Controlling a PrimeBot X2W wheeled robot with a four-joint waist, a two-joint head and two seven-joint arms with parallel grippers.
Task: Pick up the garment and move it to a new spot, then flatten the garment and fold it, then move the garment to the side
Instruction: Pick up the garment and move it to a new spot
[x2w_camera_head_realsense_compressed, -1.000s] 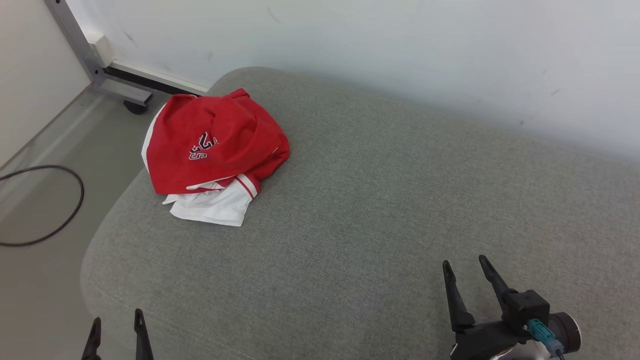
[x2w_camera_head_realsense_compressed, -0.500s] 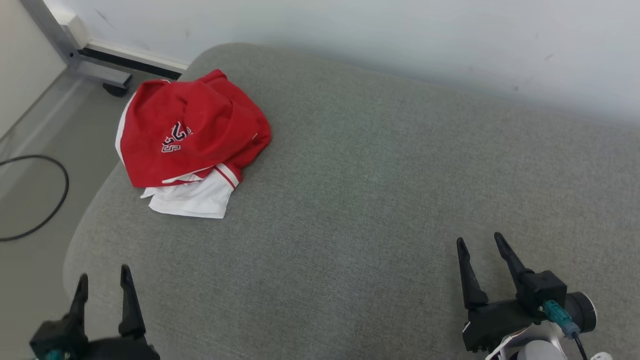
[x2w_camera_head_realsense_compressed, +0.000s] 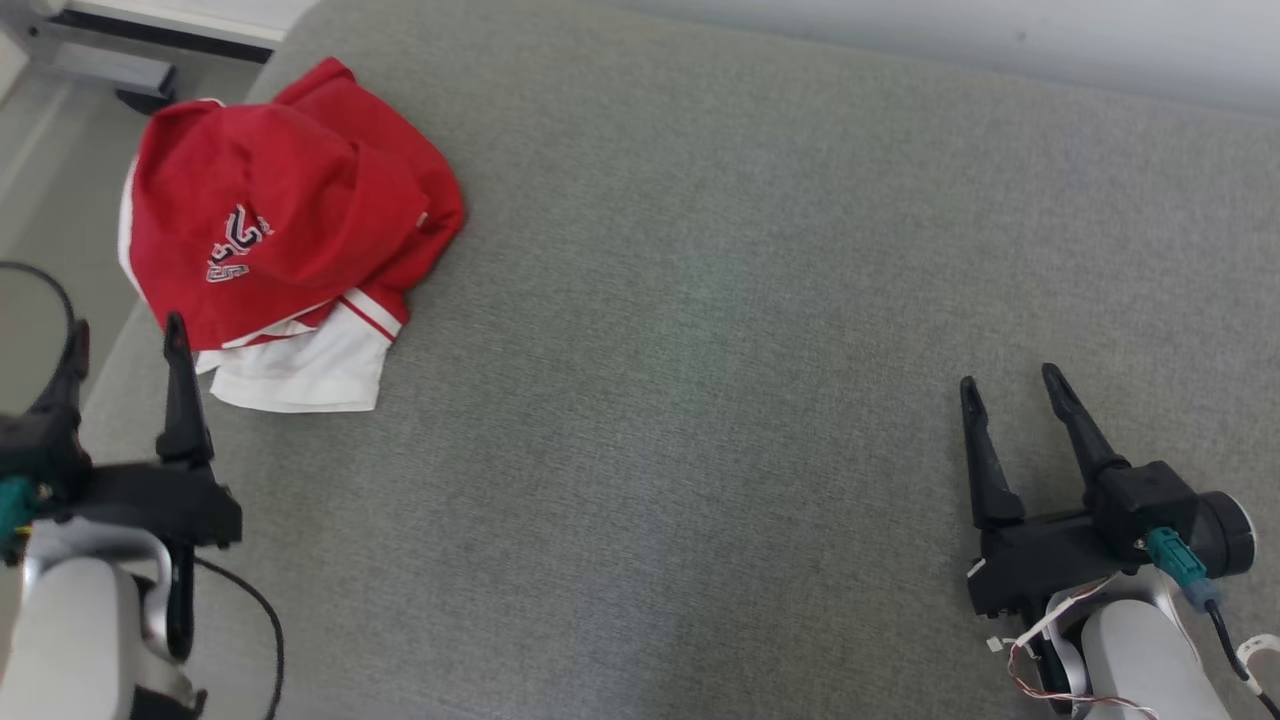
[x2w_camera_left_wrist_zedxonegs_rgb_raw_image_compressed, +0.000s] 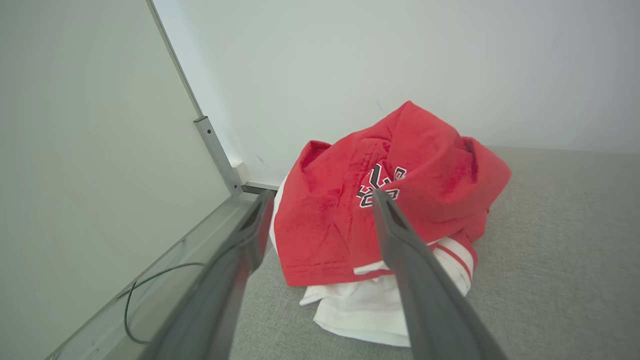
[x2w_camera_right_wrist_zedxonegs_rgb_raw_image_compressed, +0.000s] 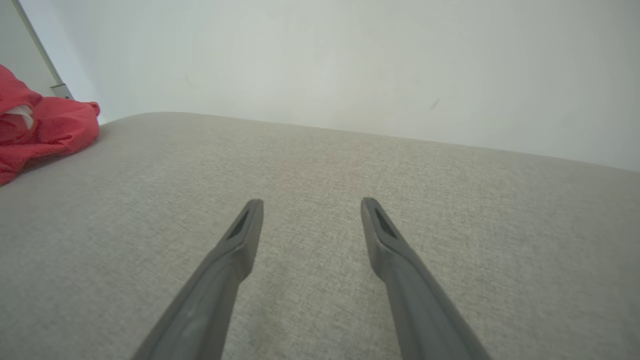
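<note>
While left pincer and right pincer gape wide, empty, crumpled garment sits on cushion; cable on floor.

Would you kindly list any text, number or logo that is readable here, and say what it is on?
"S": the one character I can make out in the black, white-edged lettering on the red garment; the rest is creased and unreadable.
No other writing is readable.

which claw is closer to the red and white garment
The left claw: its open fingers point at the crumpled garment close ahead. The right claw hangs far off to the other side, over bare grey cushion.
</note>
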